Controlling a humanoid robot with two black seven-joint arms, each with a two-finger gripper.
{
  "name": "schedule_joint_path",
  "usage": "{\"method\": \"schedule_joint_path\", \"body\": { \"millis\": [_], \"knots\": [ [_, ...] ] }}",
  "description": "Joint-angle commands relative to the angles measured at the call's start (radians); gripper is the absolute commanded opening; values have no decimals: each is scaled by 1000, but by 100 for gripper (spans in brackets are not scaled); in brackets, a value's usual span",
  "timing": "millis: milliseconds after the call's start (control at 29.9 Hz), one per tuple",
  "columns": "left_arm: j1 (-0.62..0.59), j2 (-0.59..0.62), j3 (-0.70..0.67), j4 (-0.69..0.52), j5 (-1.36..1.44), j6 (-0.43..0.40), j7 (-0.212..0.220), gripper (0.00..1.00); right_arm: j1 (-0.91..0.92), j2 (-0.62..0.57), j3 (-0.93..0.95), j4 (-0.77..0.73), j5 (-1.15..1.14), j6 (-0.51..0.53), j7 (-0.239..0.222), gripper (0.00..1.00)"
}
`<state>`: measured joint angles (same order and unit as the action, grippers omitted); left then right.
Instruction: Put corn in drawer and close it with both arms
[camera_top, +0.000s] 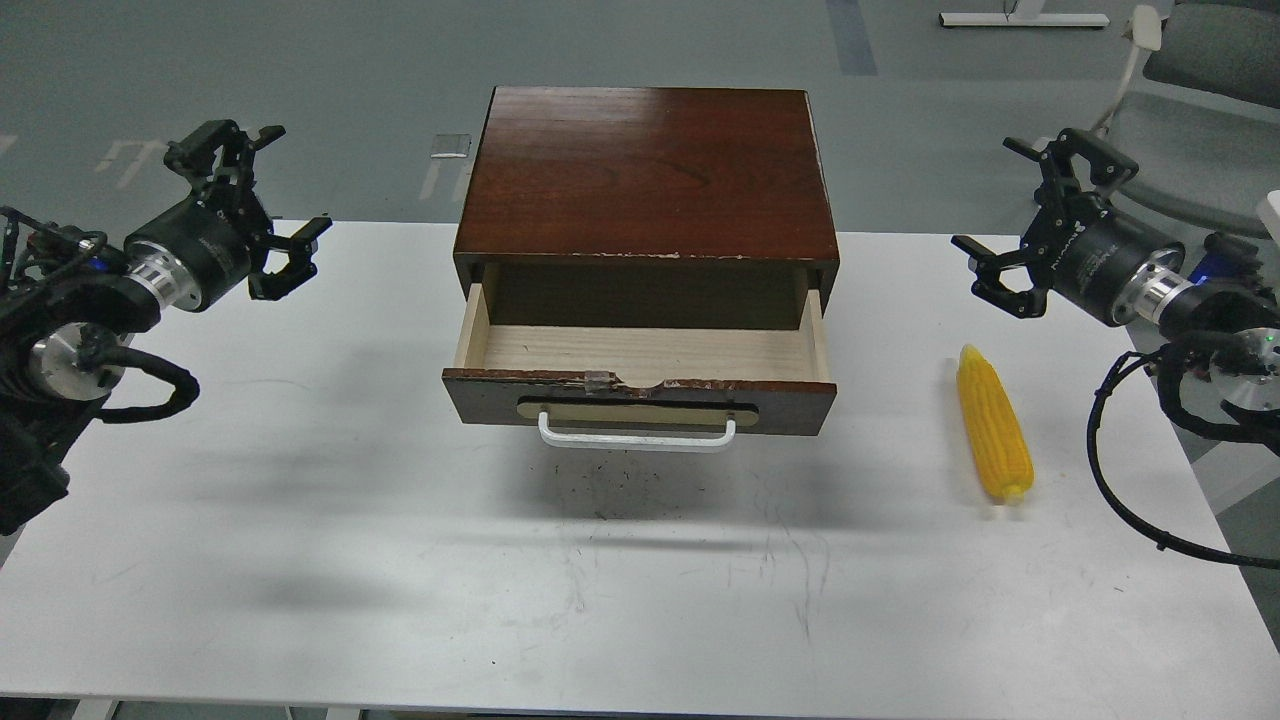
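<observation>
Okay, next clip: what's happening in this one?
Nothing is being handled yet. The drawer of the wooden box stands pulled open and empty. The corn lies on the white table to its right, untouched. The left end effector and right end effector hover open at either side.

A single view looks forward and down from the robot's head, set high at the near edge of a white table (300, 560). It takes in almost the whole tabletop, a wooden box (645, 170) at the middle, and grey floor beyond the far edge. The arms enter from the left and right sides.
</observation>
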<state>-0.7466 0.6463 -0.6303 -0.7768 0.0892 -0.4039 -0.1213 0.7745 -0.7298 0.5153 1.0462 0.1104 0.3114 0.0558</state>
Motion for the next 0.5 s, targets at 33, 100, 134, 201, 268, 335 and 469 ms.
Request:
{"method": "schedule_joint_path", "body": {
  "millis": [33,100,134,201,268,335,469],
  "knots": [
    [3,38,4,-10,-42,-58,2,100,0,3,-1,0,0,0,-1,100],
    [3,42,11,-10,-42,-53,0,100,0,3,-1,0,-2,1,1,100],
    [4,42,11,-10,-45,-53,0,100,0,3,-1,1,-2,3,1,100],
    [7,46,11,-7,-46,-52,0,100,0,4,-3,1,-2,3,1,100],
    [16,47,11,-3,-46,-52,0,100,0,4,-5,1,-2,3,1,100],
    [19,47,12,-3,-45,-50,2,100,0,4,-4,1,-2,3,1,100],
    [21,44,17,-10,-42,-53,0,100,2,3,-5,1,-3,3,-1,100]
  ]
}}
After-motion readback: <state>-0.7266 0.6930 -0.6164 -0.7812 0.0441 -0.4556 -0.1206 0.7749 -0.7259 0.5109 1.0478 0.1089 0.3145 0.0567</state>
